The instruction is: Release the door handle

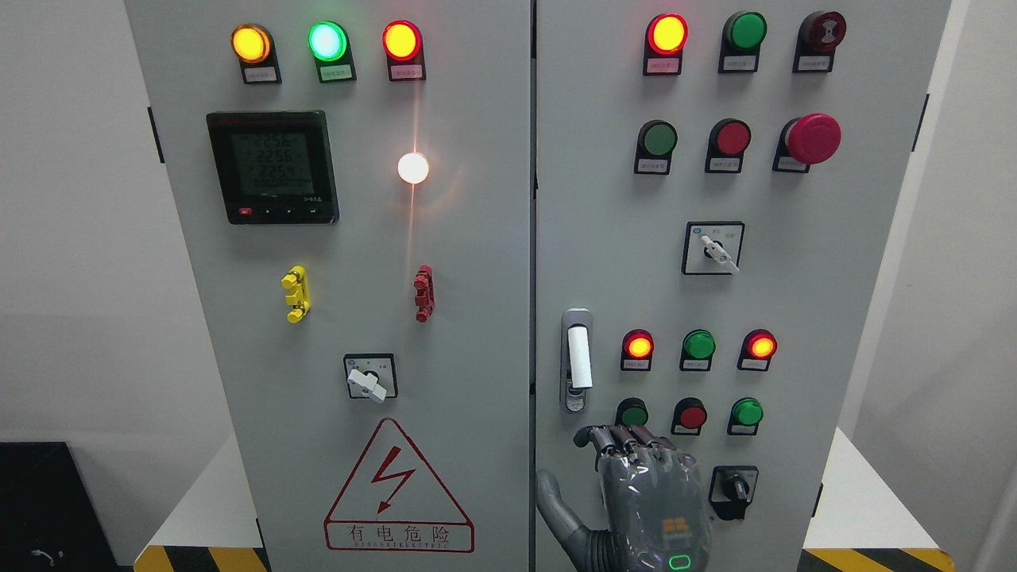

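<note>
The door handle (579, 357) is a white upright lever in a silver housing on the left edge of the right cabinet door (604, 238). My right hand (636, 457) comes up from the bottom edge, right of the middle, and sits just below the handle, apart from it. Its fingers (628, 437) are loosely bent toward the door panel and the thumb (552, 500) sticks out to the left. It holds nothing. The left arm is out of view.
The right door carries lit and unlit buttons, a red emergency stop (812, 138) and a rotary switch (732, 491) right beside my hand. The left door (445, 238) has a meter (272, 167), a selector switch (369, 380) and a red warning triangle (397, 492).
</note>
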`<action>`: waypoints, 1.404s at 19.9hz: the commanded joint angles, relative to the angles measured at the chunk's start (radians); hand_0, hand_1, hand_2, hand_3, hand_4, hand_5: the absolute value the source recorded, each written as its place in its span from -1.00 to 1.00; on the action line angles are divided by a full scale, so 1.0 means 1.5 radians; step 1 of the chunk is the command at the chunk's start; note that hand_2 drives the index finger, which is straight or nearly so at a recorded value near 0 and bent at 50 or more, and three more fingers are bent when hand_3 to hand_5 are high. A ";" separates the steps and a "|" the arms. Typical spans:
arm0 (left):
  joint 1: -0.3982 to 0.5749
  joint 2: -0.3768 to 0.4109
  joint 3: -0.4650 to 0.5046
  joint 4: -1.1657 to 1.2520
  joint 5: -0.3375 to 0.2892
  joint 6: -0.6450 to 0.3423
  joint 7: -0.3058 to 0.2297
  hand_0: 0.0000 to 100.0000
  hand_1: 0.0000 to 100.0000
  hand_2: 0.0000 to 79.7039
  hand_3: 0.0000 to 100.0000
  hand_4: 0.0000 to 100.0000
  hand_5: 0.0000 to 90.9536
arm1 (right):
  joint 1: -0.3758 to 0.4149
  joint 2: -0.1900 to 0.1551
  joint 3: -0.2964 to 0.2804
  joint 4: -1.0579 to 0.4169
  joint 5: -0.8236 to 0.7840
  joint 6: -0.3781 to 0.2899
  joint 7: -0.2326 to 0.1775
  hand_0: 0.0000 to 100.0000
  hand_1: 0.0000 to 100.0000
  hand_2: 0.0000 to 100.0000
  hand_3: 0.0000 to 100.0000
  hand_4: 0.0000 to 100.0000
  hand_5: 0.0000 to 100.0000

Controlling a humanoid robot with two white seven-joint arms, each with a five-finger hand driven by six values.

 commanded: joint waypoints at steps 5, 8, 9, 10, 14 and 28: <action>0.000 0.000 0.000 0.000 0.000 0.000 0.000 -0.76 0.11 -1.00 -1.00 -1.00 -1.00 | -0.007 -0.002 -0.015 -0.015 0.002 -0.004 0.002 -0.61 -0.40 0.64 0.68 0.53 0.63; 0.000 0.000 0.000 0.000 0.000 0.000 0.000 -0.76 0.11 -1.00 -1.00 -1.00 -1.00 | -0.013 -0.001 -0.019 -0.014 0.004 -0.005 0.003 -0.67 -0.35 0.73 0.86 0.65 0.80; 0.000 0.000 0.000 0.000 0.000 0.000 0.000 -0.76 0.11 -1.00 -1.00 -1.00 -1.00 | -0.016 -0.001 -0.020 -0.014 0.005 -0.005 0.003 -0.68 -0.32 0.76 0.90 0.69 0.84; 0.000 0.000 0.000 0.000 0.000 0.000 0.000 -0.76 0.11 -1.00 -1.00 -1.00 -1.00 | -0.019 0.000 -0.020 -0.014 0.009 -0.005 0.003 -0.70 -0.28 0.77 0.94 0.72 0.87; 0.000 0.000 0.000 0.000 0.000 0.000 0.000 -0.76 0.11 -1.00 -1.00 -1.00 -1.00 | -0.032 0.002 -0.024 -0.008 0.013 -0.005 0.003 -0.72 -0.26 0.87 1.00 0.79 0.95; 0.000 0.000 0.000 0.000 0.000 0.000 0.000 -0.76 0.11 -1.00 -1.00 -1.00 -1.00 | -0.071 0.009 -0.035 0.026 0.038 0.001 0.013 -0.60 -0.22 1.00 1.00 0.85 1.00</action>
